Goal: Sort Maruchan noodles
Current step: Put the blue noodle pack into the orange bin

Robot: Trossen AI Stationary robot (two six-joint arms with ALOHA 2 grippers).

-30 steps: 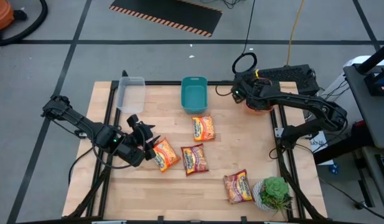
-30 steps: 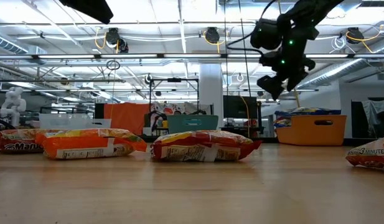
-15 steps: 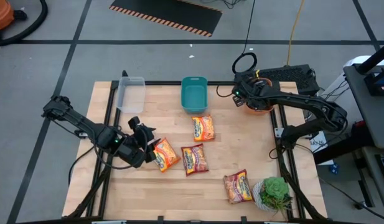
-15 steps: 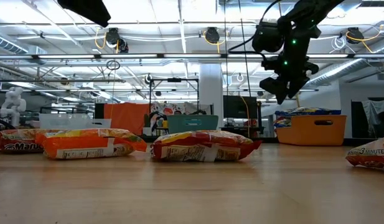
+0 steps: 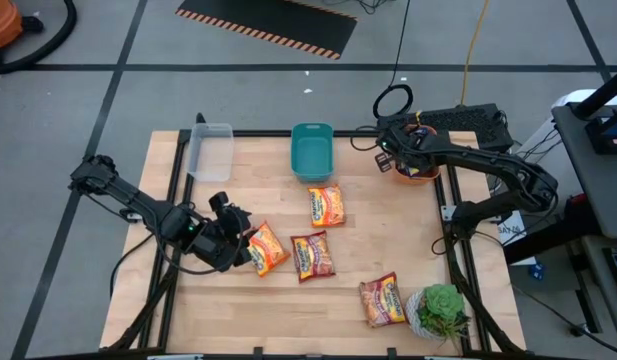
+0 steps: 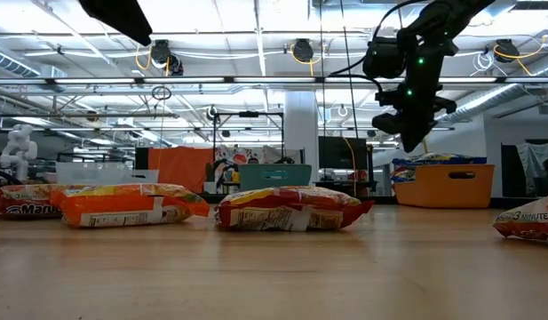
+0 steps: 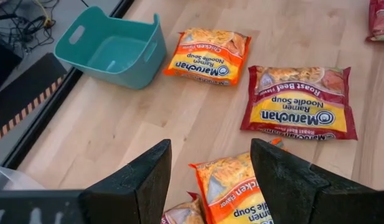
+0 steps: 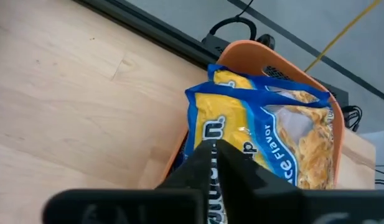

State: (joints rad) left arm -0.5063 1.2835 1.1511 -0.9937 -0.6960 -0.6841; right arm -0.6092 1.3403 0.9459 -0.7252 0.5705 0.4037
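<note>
Right claw: your right claw (image 5: 386,157) hangs by the orange bin (image 5: 420,172) at the bench's far right edge; it stood wide a second ago and is now clenched on nothing; in the right wrist view its fingers (image 8: 211,163) meet just over the yellow-blue Maruchan packet (image 8: 266,146) lying in that bin.
Meaning: judge that packet delivered and let go; the arm looks free for the next one.
Left claw: your left claw (image 5: 238,238) hangs raised at the bench's near left, jaws parted and unchanged; the orange chicken packet (image 7: 232,190) lies below its fingers (image 7: 139,180), not gripped.
Still loose on the bench (image 5: 388,240): a second chicken packet (image 5: 326,205) just before the teal bin (image 5: 311,150); a red roast-beef packet (image 5: 313,255) mid-bench; another red packet (image 5: 383,300) beside the potted plant (image 5: 440,308).
Clear bin (image 5: 210,150): far left, empty as far as you can see.
</note>
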